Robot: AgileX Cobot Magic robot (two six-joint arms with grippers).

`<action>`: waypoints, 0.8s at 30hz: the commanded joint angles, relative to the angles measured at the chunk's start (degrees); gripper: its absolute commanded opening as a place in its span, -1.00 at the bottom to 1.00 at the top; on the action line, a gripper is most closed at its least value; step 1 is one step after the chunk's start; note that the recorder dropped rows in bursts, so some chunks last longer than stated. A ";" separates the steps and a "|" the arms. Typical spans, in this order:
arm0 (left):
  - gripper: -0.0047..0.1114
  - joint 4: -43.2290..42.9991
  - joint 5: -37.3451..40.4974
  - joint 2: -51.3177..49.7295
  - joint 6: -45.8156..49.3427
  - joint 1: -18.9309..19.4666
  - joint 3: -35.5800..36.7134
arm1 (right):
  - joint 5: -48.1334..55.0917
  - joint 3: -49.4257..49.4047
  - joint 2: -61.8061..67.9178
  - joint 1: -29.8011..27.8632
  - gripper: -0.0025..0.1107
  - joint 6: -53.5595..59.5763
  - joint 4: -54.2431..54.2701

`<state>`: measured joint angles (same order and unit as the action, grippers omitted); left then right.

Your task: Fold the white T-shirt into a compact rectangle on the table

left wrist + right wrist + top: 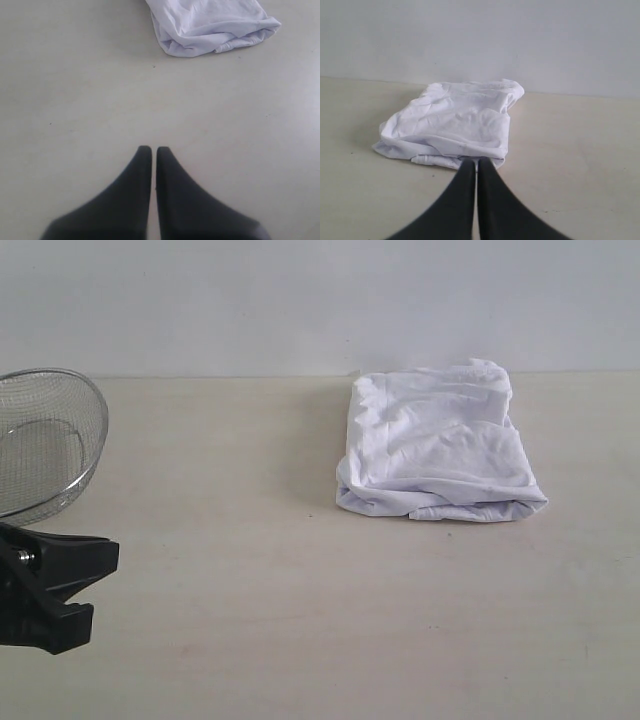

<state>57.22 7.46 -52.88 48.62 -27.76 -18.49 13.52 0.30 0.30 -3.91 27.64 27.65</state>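
Item: white T-shirt (pixel 440 445), folded bundle, far side of table (pixel 250 640), right of centre. Closed and empty: left claw (pixel 154 150), right claw (pixel 477 162). Handling: folding likely done; the loose front hem merits gentle flattening.

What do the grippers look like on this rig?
Both look alike: the left gripper and the right gripper each have two matte black fingers, broad at the base and tapering to narrow rounded tips. No markings or cables are visible.
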 commanded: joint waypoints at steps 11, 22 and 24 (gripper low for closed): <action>-0.84 0.35 -0.39 0.48 0.21 0.11 0.20 | 4.21 -0.30 -0.30 -0.17 -0.96 -14.46 -14.55; -0.84 0.35 -0.46 0.48 0.21 0.11 0.20 | 4.94 -0.30 -0.30 -0.17 -0.96 -28.54 -28.00; -0.84 0.35 -0.46 0.48 0.21 0.11 0.20 | 5.17 -0.30 -0.30 -0.17 -0.96 -28.05 -28.00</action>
<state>57.22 7.46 -52.88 48.62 -27.76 -18.49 18.61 0.21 0.30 -3.91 -0.43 0.33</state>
